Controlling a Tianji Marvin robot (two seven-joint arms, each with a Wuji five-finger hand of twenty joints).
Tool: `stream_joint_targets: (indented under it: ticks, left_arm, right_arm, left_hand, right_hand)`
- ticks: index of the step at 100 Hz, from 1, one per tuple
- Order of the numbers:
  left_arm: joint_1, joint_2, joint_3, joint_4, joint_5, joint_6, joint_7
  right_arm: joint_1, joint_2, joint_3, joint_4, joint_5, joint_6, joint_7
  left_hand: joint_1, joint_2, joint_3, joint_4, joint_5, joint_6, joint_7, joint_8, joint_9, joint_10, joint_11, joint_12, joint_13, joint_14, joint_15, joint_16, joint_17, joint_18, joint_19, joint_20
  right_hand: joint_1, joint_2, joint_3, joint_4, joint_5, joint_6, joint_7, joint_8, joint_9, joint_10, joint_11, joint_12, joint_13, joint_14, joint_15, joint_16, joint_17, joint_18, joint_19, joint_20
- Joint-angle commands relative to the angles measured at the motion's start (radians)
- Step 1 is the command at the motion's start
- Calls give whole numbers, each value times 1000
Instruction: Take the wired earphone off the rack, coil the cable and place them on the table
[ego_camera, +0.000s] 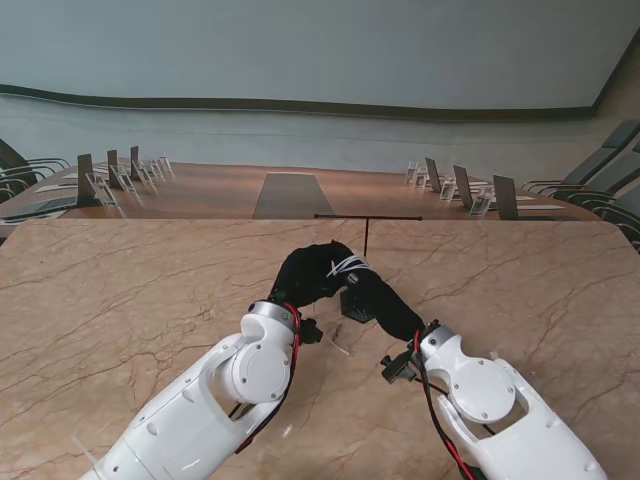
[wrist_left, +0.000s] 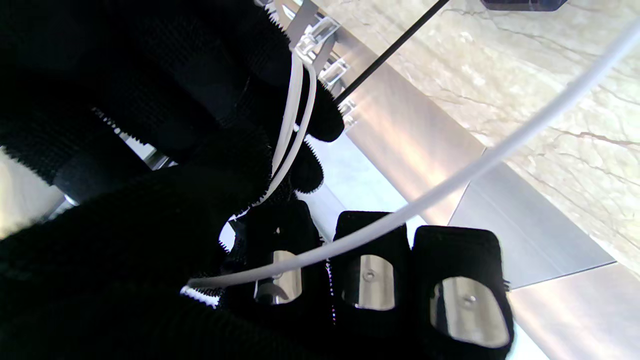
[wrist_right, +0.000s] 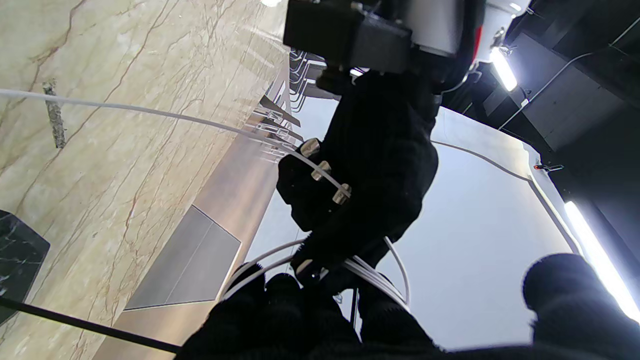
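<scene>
Both of my hands are up over the middle of the marble bench (ego_camera: 120, 300), meeting just this side of its far edge. My left hand (ego_camera: 310, 272) is closed around white loops of the earphone cable (ego_camera: 348, 265), and in the left wrist view I see two strands of that cable (wrist_left: 295, 130) running side by side between the black-gloved fingers (wrist_left: 320, 120), pinched there. Another length of cable (wrist_left: 450, 180) sweeps diagonally across that same view, passing over the metal-plated fingers (wrist_left: 367, 275) at the near edge. My right hand (ego_camera: 385, 300) sits just beside the left one, touching or nearly so, and the right wrist view shows its fingers (wrist_right: 280, 300) open by several white loops (wrist_right: 380, 280) bunched together, while the left hand (wrist_right: 370, 165) hangs right in front of it with one strand (wrist_right: 150, 114) stretching away over the bench. So the cable is held off the bench, in my left hand. The thin black rack (ego_camera: 366, 228) stands on the middle of the bench, its upright post just beyond my hands. I can't make out the earbuds themselves in any view.
</scene>
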Motion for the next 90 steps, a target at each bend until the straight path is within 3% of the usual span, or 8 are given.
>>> stream_joint_targets:
  ticks: [1, 19, 25, 53, 76, 77, 79, 90]
  left_arm:
    - [4, -3, 9, 7, -3, 6, -11]
    - [-7, -6, 20, 25, -5, 10, -18]
    - [-10, -7, 23, 31, -8, 12, -18]
    - [-24, -7, 13, 45, 4, -15, -2]
    - [-7, 2, -31, 30, 31, -42, 27]
    - [-5, 2, -33, 29, 31, -43, 28]
    - [-3, 3, -37, 27, 32, -45, 30]
    - [7, 8, -48, 18, 40, -48, 28]
  right_arm:
    - [5, -6, -6, -11, 3, -14, 1]
    - [4, -6, -15, -30, 18, -30, 4]
    - [1, -4, -19, -38, 22, -31, 8]
    - [-41, 5, -37, -71, 30, -19, 34]
    - [-66, 0, -29, -54, -15, -3, -3]
    - [-66, 0, -29, -52, -19, -5, -6]
    - [-66, -1, -28, -48, -27, -6, -12]
    - [-65, -5, -27, -35, -31, -1, -25]
  left_hand:
    - [45, 14, 131, 15, 8, -71, -37, 28, -23, -116, 45, 8, -9, 43, 38, 10, 17, -14, 276, -6]
    - [47, 16, 132, 12, 7, -70, -41, 40, -23, -117, 45, 7, -9, 43, 38, 10, 17, -14, 276, -8]
    - [51, 19, 128, 10, 5, -68, -43, 44, -25, -114, 45, 7, -9, 43, 37, 10, 17, -14, 276, -8]
    - [74, 12, 133, 9, 7, -71, -43, 73, -37, -85, 68, 23, -37, 55, 18, 12, -20, -8, 276, -23]
    - [63, 18, 135, 4, 0, -77, -40, 86, -37, -106, 64, 25, -36, 53, 14, 15, -24, -6, 276, -28]
    - [63, 18, 135, 4, 0, -76, -39, 86, -37, -107, 64, 25, -36, 53, 14, 15, -24, -6, 276, -28]
    - [63, 17, 135, 4, 0, -75, -39, 87, -37, -107, 64, 25, -36, 52, 14, 15, -24, -6, 276, -28]
    - [60, 19, 135, 3, 0, -74, -41, 89, -36, -109, 63, 24, -36, 51, 13, 15, -24, -5, 276, -29]
  right_hand:
    - [23, -22, -10, -34, 38, -15, 144, 80, 44, -104, 37, -15, -10, -49, -11, -17, -3, -44, -27, 13]
    - [64, -32, 4, -26, 47, -9, 173, 95, 44, -104, 37, -15, -8, -50, -8, -12, -2, -45, -21, 21]
    - [81, -28, -12, -15, 27, -8, 235, 87, 44, -104, 37, -15, -9, -48, -8, 3, -9, -45, -7, 41]
    - [81, -31, -17, -15, 28, -3, 251, 67, 44, -102, 37, -15, -9, -47, -8, 4, -9, -44, -8, 44]
    - [84, -35, -15, -16, 32, 5, 285, 54, 44, -107, 37, -15, -9, -51, -10, 0, -7, -48, -13, 42]
    - [85, -35, -17, -16, 17, 6, 344, -2, 44, -107, 37, -15, -8, -51, -11, -2, -6, -47, -16, 45]
    - [87, -34, -17, -15, 7, 8, 390, -44, 44, -106, 37, -15, -8, -50, -11, -3, -5, -47, -18, 47]
    - [95, -39, -15, -15, 8, 10, 418, -59, 44, -109, 37, -15, -9, -51, -10, -3, -5, -48, -20, 48]
